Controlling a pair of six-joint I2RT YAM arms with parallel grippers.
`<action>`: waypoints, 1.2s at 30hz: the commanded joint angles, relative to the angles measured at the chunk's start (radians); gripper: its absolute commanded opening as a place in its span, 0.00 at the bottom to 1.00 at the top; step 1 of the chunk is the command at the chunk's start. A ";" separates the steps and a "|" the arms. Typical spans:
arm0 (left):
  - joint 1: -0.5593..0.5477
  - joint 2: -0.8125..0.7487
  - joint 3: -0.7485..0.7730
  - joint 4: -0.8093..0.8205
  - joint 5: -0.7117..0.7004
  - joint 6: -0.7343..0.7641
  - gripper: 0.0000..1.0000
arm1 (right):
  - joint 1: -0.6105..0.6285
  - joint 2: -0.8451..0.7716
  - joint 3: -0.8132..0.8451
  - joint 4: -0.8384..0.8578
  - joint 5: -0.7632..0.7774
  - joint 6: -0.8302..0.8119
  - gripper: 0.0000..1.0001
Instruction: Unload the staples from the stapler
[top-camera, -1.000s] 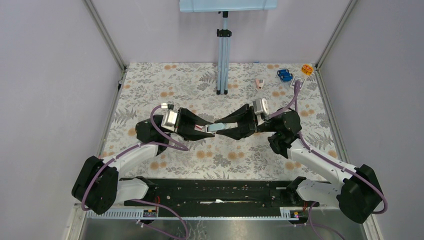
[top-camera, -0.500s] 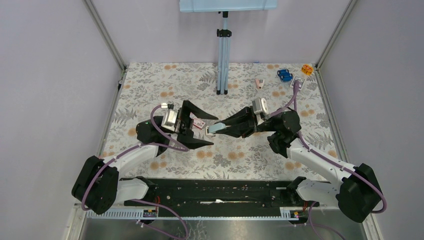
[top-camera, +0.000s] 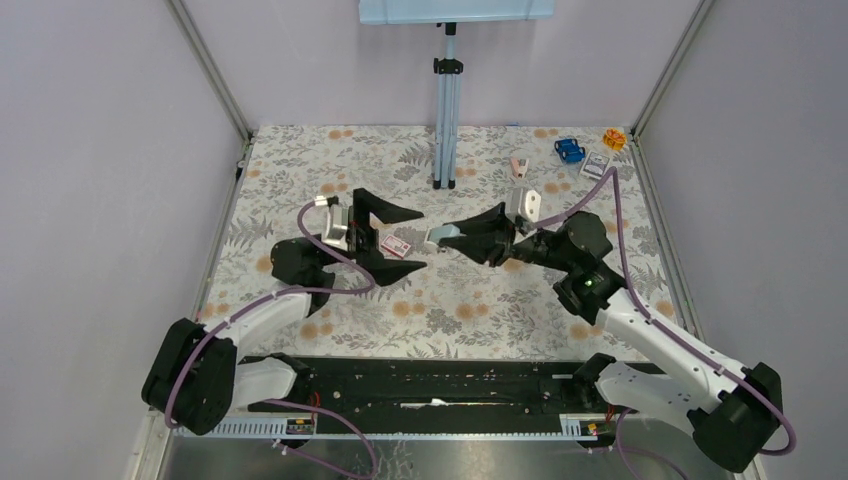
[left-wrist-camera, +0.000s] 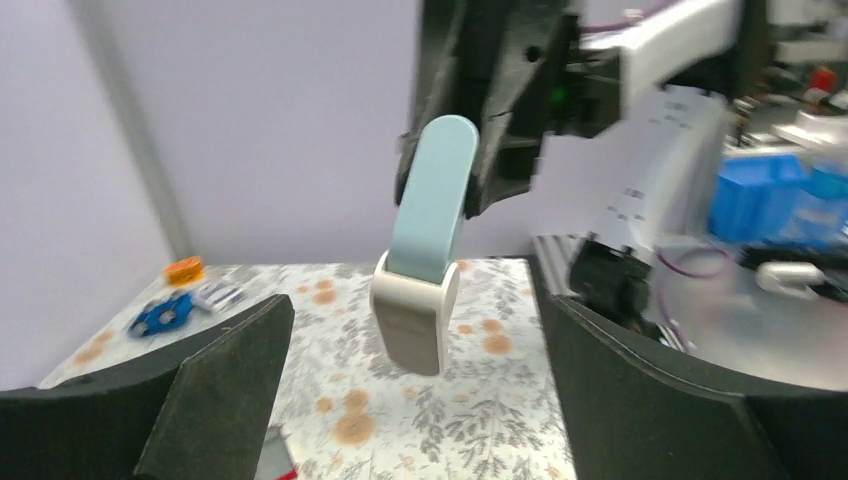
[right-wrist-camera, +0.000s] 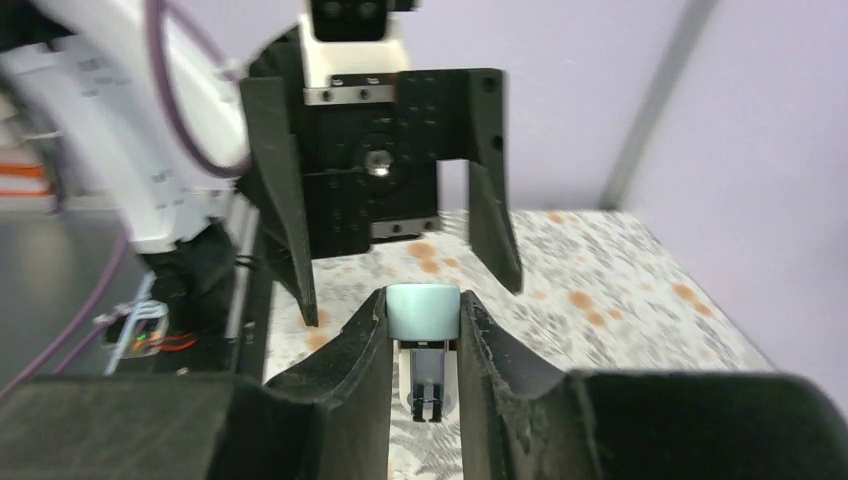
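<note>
Holding the stapler (left-wrist-camera: 425, 240) in the air above the table (top-camera: 480, 305), the right gripper (top-camera: 452, 238) pinches it by the sides, one finger (right-wrist-camera: 345, 390) against each flank, at the end nearer its own wrist. The free end juts past the fingertips and points straight at the left gripper (top-camera: 421, 238), which faces it with its fingers (left-wrist-camera: 215, 395) spread wide and nothing between them. The next move hangs on this relation: the stapler's long axis runs along the line joining the two grippers, roughly left to right across the table in the top view. From the left wrist it is therefore seen almost end-on, centred in the gap between the spread fingers, blue top above and white base below. The left fingertips stand near the free end but apart from it, and nothing of the left arm touches the stapler. The right arm is the holder and the left the free one, so any pull or push on the staple tray would, I judge, fall to the left gripper, coming in along that same axis. From the right wrist a metal channel (right-wrist-camera: 427, 385) shows under the blue top; whether staples lie in it is too small to tell. A small pink item (top-camera: 395, 244) lies on the table below the left gripper's gap, apart from the stapler.
</note>
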 joint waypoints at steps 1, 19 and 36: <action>0.027 -0.107 -0.019 -0.312 -0.339 0.191 0.99 | 0.001 -0.018 0.111 -0.285 0.329 -0.111 0.00; 0.027 -0.175 0.088 -0.928 -0.969 0.315 0.99 | -0.181 0.484 0.539 -0.899 1.167 0.209 0.00; 0.027 -0.109 0.221 -1.171 -1.079 0.256 0.99 | -0.261 1.098 1.191 -1.301 0.792 0.358 0.00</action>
